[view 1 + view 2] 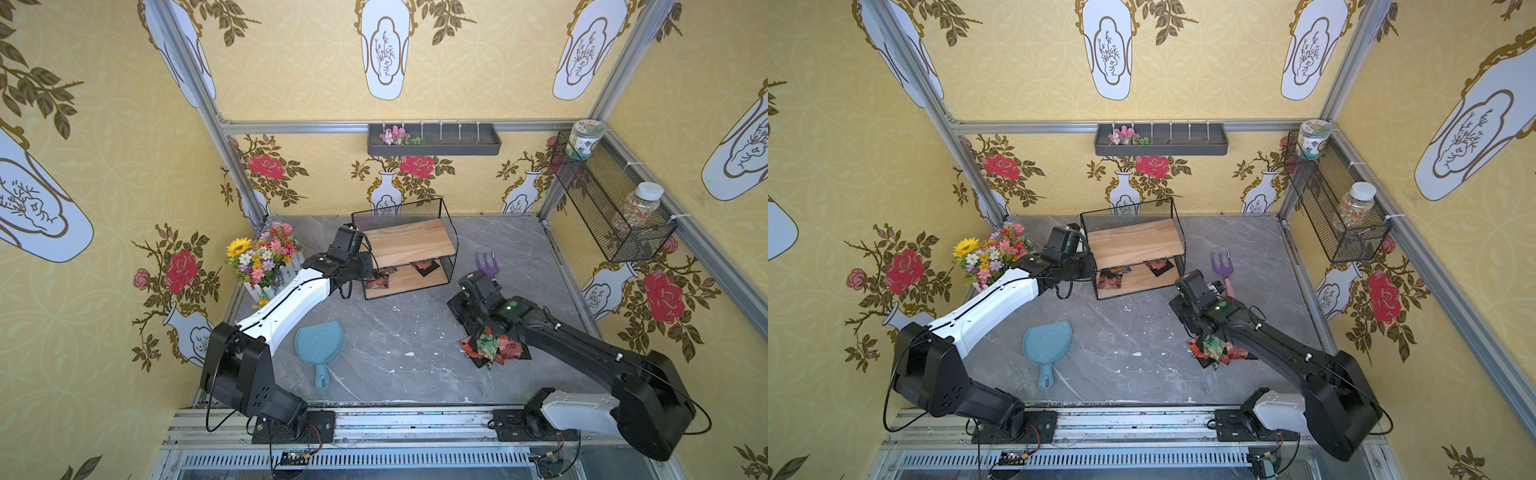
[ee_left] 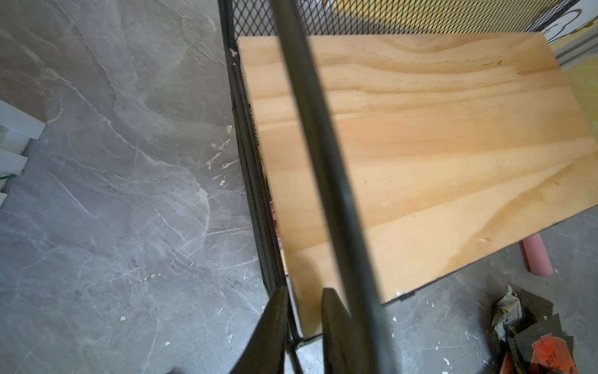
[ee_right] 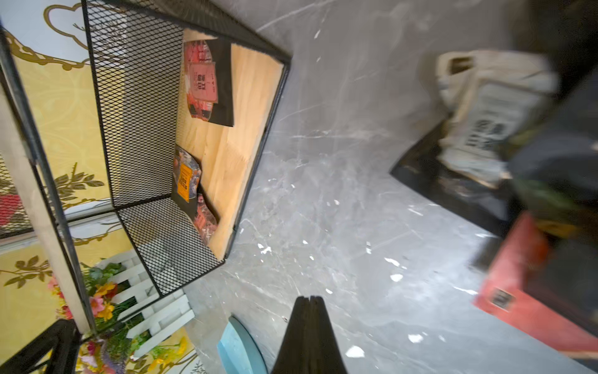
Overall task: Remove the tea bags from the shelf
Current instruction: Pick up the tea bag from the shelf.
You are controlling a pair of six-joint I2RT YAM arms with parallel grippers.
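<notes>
The shelf [image 1: 409,243] stands at the back middle of the table, its top board [image 2: 420,145] bare. Three tea bags lie on its lower board: a black-and-red one [image 3: 204,81] at one end, an orange-labelled one [image 3: 186,178] and a reddish one [image 3: 205,220] at the other. A pile of tea bags [image 1: 494,345] lies on the table under my right arm. My left gripper [image 2: 304,323] is at the shelf's left end, its jaws parted. My right gripper [image 3: 310,299] hovers shut and empty over the table between shelf and pile.
A flower bouquet [image 1: 266,257] in a white fence box stands left of the shelf. A blue fan-shaped dish [image 1: 320,340] lies front left, a purple garden fork [image 1: 486,264] right of the shelf. A grey tray [image 1: 432,139] and a mesh basket [image 1: 611,203] hang on the walls.
</notes>
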